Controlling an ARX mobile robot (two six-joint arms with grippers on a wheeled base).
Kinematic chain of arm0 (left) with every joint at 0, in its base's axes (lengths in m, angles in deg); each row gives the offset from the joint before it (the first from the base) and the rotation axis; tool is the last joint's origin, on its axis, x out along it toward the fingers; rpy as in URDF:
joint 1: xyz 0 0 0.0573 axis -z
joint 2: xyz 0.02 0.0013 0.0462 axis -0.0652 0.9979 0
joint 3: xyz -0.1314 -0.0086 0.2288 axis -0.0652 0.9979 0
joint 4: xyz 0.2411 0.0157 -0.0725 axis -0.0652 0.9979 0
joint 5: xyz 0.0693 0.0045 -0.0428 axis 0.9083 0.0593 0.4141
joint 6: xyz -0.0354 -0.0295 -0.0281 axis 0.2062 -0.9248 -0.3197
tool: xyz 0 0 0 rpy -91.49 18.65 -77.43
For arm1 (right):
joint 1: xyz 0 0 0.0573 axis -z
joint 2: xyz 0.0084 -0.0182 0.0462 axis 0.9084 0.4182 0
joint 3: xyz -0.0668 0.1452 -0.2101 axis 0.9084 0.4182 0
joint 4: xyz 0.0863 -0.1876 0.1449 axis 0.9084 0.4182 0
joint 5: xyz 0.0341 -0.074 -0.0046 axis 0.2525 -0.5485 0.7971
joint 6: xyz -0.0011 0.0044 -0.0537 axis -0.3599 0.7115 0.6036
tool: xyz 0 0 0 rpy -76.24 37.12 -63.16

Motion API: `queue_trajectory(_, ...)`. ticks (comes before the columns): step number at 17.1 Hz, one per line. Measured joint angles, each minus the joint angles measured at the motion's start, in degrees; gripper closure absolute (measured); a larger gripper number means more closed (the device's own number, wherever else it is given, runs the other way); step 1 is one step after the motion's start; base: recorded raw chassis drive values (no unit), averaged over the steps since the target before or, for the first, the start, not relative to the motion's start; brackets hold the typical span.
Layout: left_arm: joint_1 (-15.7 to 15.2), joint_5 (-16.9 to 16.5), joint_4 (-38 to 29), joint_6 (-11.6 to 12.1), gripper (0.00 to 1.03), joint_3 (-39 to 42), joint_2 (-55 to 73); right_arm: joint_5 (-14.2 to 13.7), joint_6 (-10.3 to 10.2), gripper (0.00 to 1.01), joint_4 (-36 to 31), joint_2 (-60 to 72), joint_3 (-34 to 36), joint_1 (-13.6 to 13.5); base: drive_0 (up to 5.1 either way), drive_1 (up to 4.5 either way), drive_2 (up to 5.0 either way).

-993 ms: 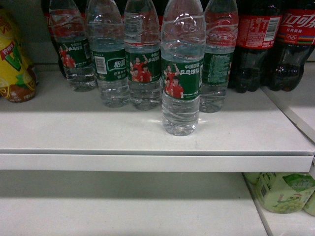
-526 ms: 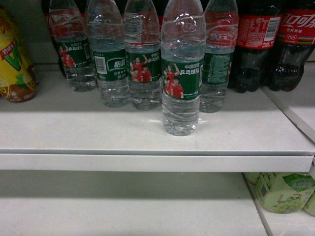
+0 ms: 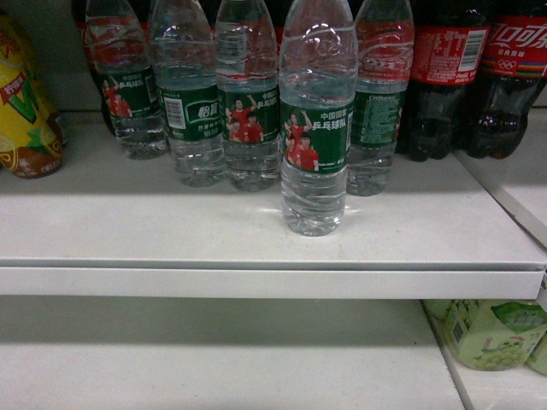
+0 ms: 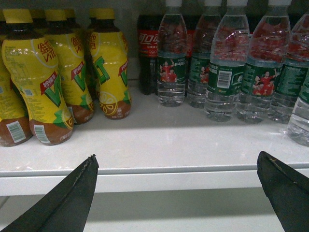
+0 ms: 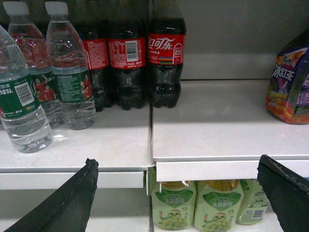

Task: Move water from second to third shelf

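Head view: the water bottle [image 3: 314, 137] stands upright on the upper shelf [image 3: 171, 231], forward of the row of matching bottles [image 3: 218, 102] and nearest the shelf's front lip. Its long axis is vertical, cap end up and out of frame, its green label facing the camera. The lower shelf [image 3: 214, 359] lies directly below. No hand shows here.

Left wrist view: the left hand [image 4: 178, 193] has its fingers spread wide, tips below and in front of the shelf edge. The forward water bottle sits at the far right edge [image 4: 300, 116], up and well right of this hand; yellow juice bottles [image 4: 43, 82] stand to the left.

Right wrist view: the right hand [image 5: 178, 193] is likewise spread wide and holds nothing. The bottle [image 5: 19, 106] stands up and to its left, cola bottles [image 5: 140, 63] behind. Neither hand is clearly nearer; the bottle lies between them, and either would need a level, sideways-closing grasp across the upright body.
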Motion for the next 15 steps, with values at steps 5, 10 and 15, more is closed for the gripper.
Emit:
queue_trajectory(5,0.00,0.00,0.00,0.00,0.05,0.00,0.00,0.00,0.00,0.03,0.00,0.00,0.00,0.00,0.0,0.00,0.0)
queue_trajectory(10,-0.02,0.00,0.00,0.00,0.05,0.00,0.00,0.00,0.00,0.03,0.00,0.00,0.00,0.00,0.0,0.00,0.0)
queue_trajectory(15,0.00,0.00,0.00,0.00,0.05,0.00,0.00,0.00,0.00,0.03,0.02,0.00,0.00,0.00,0.0,0.00,0.0)
